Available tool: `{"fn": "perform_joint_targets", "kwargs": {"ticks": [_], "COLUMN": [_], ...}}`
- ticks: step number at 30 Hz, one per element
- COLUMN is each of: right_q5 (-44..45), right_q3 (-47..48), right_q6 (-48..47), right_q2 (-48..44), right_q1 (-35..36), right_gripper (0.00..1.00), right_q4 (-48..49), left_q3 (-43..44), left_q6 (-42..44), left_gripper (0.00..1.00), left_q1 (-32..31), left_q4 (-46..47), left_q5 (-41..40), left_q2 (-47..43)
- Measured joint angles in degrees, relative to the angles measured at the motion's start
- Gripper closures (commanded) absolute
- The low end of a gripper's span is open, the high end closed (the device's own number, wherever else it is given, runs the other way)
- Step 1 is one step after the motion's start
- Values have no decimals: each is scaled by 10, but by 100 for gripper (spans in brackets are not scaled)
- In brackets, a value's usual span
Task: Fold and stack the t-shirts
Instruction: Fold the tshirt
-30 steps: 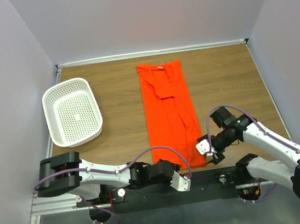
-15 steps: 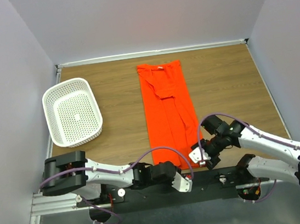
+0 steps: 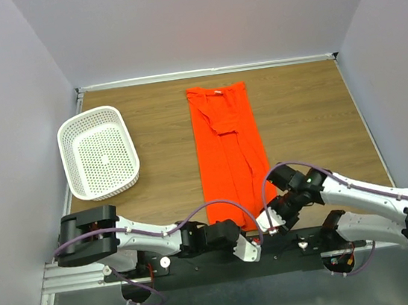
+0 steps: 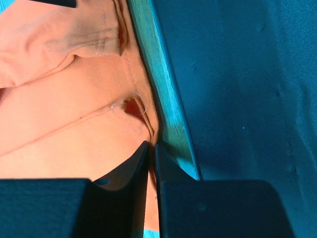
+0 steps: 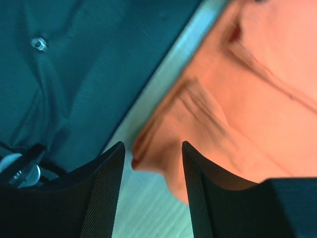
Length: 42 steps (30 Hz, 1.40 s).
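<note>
The orange-red t-shirt (image 3: 227, 157) lies folded into a long narrow strip down the middle of the table, neck end far, hem at the near edge. My left gripper (image 3: 252, 242) is at the near hem. In the left wrist view its jaws (image 4: 151, 146) are pressed together on the thin edge of the t-shirt (image 4: 74, 114). My right gripper (image 3: 265, 227) is at the hem's right corner. Seen from the right wrist it (image 5: 152, 146) is open, with the bunched corner of the t-shirt (image 5: 247, 99) between the fingers and touching neither.
A white perforated basket (image 3: 99, 153) stands at the left of the table. The table's near wooden edge (image 4: 168, 114) and the dark base plate (image 3: 291, 242) lie right beside both grippers. Walls enclose the table on three sides.
My right gripper has moved left and nearer, onto the hem's right corner, and its jaws have narrowed. My left gripper's jaws have closed on the hem edge.
</note>
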Motion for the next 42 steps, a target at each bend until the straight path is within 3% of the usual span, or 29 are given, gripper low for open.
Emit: {"fn": "perform_joint_targets", "kwargs": {"ticks": [9, 14, 17, 20, 32, 42], "right_q5": [17, 27, 37, 40, 9, -47], "right_q3": [0, -3, -5, -5, 38, 140], "right_q6": [41, 53, 66, 80, 145, 174], "right_q2": [46, 39, 31, 19, -22, 24], "right_q1": [54, 54, 54, 54, 21, -133], "right_gripper": [62, 89, 94, 100, 99, 99], "right_q4": [29, 46, 52, 53, 50, 42], "left_q3": [0, 0, 0, 0, 0, 2], "left_q6": [0, 0, 0, 2, 17, 76], "left_gripper": [86, 92, 99, 100, 100, 100], "left_q1": [0, 0, 0, 0, 18, 150], "left_q4": [-2, -2, -4, -8, -28, -40], "left_q5": [0, 1, 1, 2, 33, 69], "left_q2": [0, 0, -1, -4, -96, -150]}}
